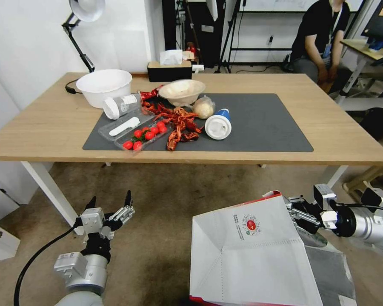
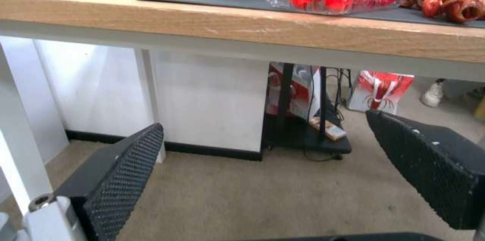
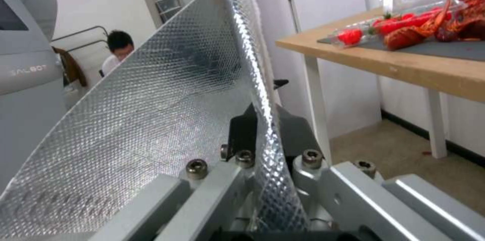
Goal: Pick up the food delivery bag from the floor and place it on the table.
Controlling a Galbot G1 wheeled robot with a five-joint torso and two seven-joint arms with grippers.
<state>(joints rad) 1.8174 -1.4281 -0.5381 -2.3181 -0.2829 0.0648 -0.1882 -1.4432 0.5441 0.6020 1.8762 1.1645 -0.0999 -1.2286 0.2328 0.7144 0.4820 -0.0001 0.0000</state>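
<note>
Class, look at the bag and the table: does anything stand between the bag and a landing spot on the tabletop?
The right gripper pinches the food delivery bag below the table edge. Crayfish, tomatoes and cups crowd the mat's left; its right half is bare.

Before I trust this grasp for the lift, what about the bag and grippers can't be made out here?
- Head view: the bag's bottom is cut off by the picture's lower edge, so floor contact is unknown.
- Head view: the bag's wall hides the right gripper's fingertips.
- Right wrist view: the foil lining blocks the bag's inside.
- Left wrist view: the left gripper is open; the tabletop shows above the table edge.
</note>
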